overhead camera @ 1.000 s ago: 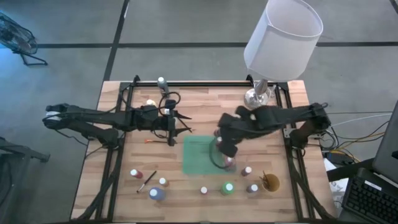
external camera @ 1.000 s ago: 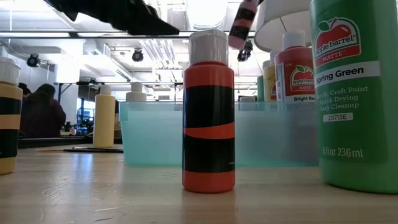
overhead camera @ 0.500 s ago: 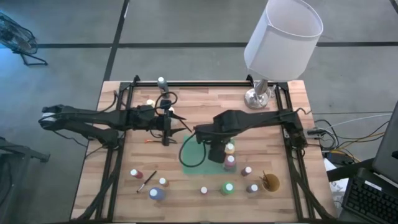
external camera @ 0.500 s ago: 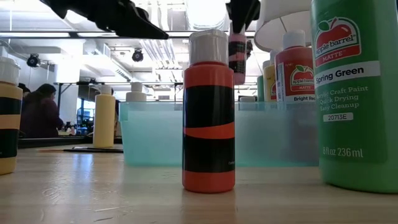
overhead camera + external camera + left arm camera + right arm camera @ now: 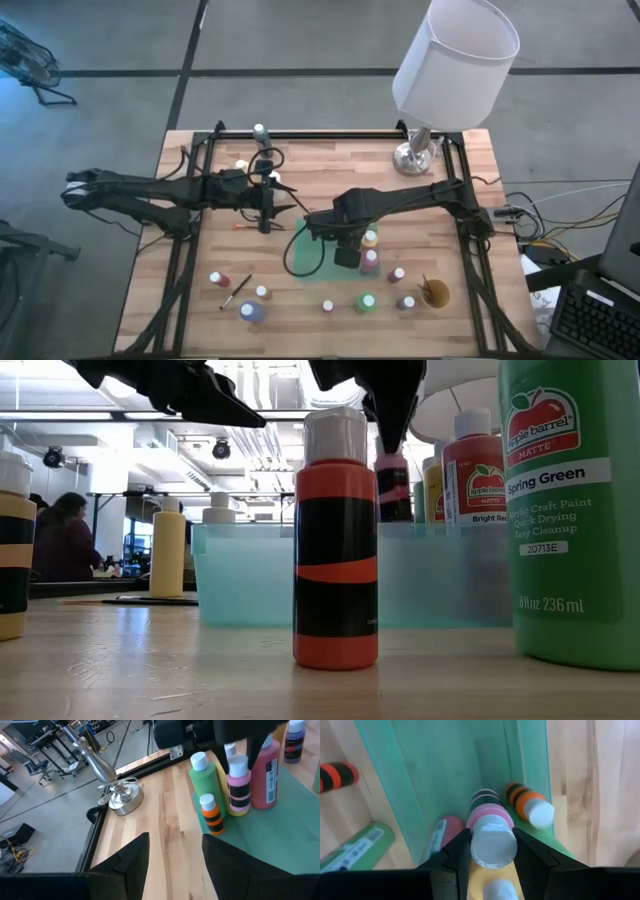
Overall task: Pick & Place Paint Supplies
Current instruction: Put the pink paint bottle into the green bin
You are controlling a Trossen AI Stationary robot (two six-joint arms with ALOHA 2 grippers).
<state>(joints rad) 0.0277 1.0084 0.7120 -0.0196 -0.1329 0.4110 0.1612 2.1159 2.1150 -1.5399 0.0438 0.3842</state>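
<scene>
- R gripper (image 5: 487, 851) clamped on pink bottle (image 5: 490, 822) by its cap, held upright over green bin (image 5: 250, 575), beside red bottle (image 5: 264, 767) & yellow one.
- L gripper (image 5: 172, 857) fingers apart, holding nothing, over bare table (image 5: 215, 255), left of bin.

A big workshop or lab: a wooden table (image 5: 220, 330) on a grey concrete floor (image 5: 300, 40), ceiling lights (image 5: 150, 405), far workbenches and a seated person (image 5: 65, 545).
</scene>
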